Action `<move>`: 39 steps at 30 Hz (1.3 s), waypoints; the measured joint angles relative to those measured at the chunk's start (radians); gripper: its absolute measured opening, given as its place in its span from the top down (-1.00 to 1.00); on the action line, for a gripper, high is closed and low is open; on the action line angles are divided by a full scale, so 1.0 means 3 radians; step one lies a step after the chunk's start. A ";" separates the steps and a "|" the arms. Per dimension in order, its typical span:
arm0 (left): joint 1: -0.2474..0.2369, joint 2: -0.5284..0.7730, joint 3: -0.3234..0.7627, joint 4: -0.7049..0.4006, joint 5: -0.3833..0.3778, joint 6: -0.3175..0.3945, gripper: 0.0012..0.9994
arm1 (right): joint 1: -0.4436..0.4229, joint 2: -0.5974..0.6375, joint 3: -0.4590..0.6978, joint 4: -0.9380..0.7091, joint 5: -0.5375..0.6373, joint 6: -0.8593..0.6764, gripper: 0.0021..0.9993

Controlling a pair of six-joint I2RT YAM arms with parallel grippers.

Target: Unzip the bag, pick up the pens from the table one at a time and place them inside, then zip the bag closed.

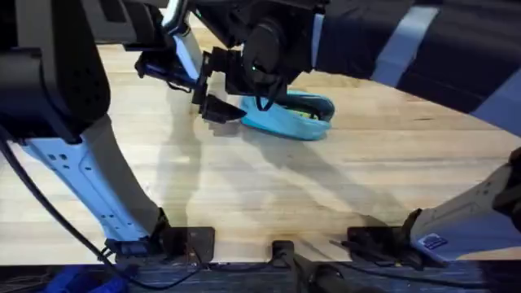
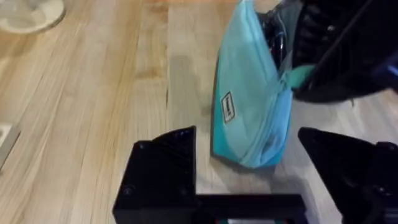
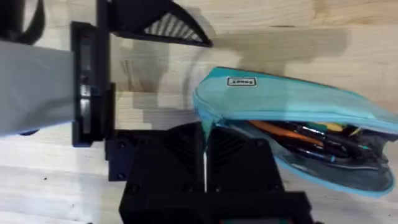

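The light-blue bag (image 1: 289,120) lies on the table (image 1: 326,187) at the centre back, its zipper open along the top. Several pens (image 3: 298,134), orange, green, yellow and black, lie inside it. My right gripper (image 3: 205,134) reaches in from above and is shut on the zipper pull at the bag's left end (image 1: 262,99). My left gripper (image 2: 245,132) hangs open just left of that end (image 1: 210,96). Its black fingers (image 2: 165,165) stand on either side of the bag's tip without touching it.
A white round object (image 2: 25,12) sits far off on the table, and a flat white thing (image 2: 4,143) lies at the edge of the left wrist view. Bare wood stretches in front of the bag toward both arm bases (image 1: 187,240).
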 joint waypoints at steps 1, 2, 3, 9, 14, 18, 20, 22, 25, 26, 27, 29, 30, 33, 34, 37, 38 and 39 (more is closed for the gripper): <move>-0.0034 0.0000 0.0000 0.0008 0.0013 0.0001 -0.99 | -0.0011 -0.0001 0.0000 0.0004 -0.0003 -0.0008 0.94; -0.0063 0.0000 0.0000 0.0015 0.0024 -0.0001 -0.99 | -0.0019 -0.0001 0.0000 0.0007 -0.0006 -0.0019 0.94; -0.0090 0.0000 0.0000 0.0019 0.0034 -0.0006 -0.99 | -0.0030 0.0000 0.0000 0.0009 -0.0011 -0.0025 0.94; -0.0220 0.0000 0.0000 0.0133 0.0045 -0.0137 -0.94 | -0.0080 -0.0001 0.0000 0.0015 -0.0023 -0.0055 0.94; -0.0252 0.0000 0.0000 0.0172 0.0052 -0.0247 -0.28 | -0.0089 0.0000 0.0000 0.0022 -0.0023 -0.0173 0.94; -0.0260 0.0000 0.0000 0.0185 0.0072 -0.0266 0.83 | -0.0113 0.0000 0.0000 -0.0046 -0.0023 -0.0240 0.94; -0.0261 0.0000 0.0000 0.0189 0.0084 -0.0274 0.91 | -0.0146 0.0000 0.0001 -0.0138 -0.0024 -0.0258 0.94; -0.0261 0.0000 0.0000 0.0191 0.0089 -0.0277 0.91 | -0.0195 0.0000 0.0004 -0.0246 -0.0033 -0.0280 0.94; -0.0261 0.0000 0.0001 0.0192 0.0094 -0.0284 0.91 | -0.0289 -0.0001 0.0018 -0.0411 -0.0043 -0.0291 0.94; -0.0262 0.0000 0.0001 0.0192 0.0099 -0.0286 0.92 | -0.0332 -0.0001 0.0024 -0.0451 -0.0059 -0.0294 0.94; -0.0262 0.0000 0.0000 0.0192 0.0107 -0.0286 0.92 | -0.0369 -0.0001 0.0029 -0.0479 -0.0073 -0.0302 0.94; -0.0262 0.0000 0.0001 0.0199 0.0120 -0.0286 0.92 | -0.0449 -0.0001 0.0038 -0.0521 -0.0111 -0.0337 0.94; -0.0263 0.0000 0.0001 0.0205 0.0125 -0.0286 0.92 | -0.0483 0.0000 0.0041 -0.0536 -0.0124 -0.0373 0.94; -0.0265 0.0000 0.0001 0.0205 0.0134 -0.0286 0.92 | -0.0578 -0.0001 0.0051 -0.0628 -0.0179 -0.0473 0.94; -0.0265 0.0000 0.0001 0.0205 0.0132 -0.0286 0.92 | -0.0613 -0.0001 0.0051 -0.0684 -0.0186 -0.0495 0.94; -0.0265 0.0000 0.0001 0.0206 0.0131 -0.0286 0.92 | -0.0714 -0.0001 0.0051 -0.0818 -0.0186 -0.0581 0.94; -0.0265 0.0000 0.0001 0.0206 0.0132 -0.0286 0.92 | -0.0753 -0.0001 0.0051 -0.0852 -0.0188 -0.0605 0.94; -0.0265 0.0000 0.0001 0.0206 0.0137 -0.0286 0.92 | -0.0795 -0.0001 0.0051 -0.0874 -0.0196 -0.0626 0.94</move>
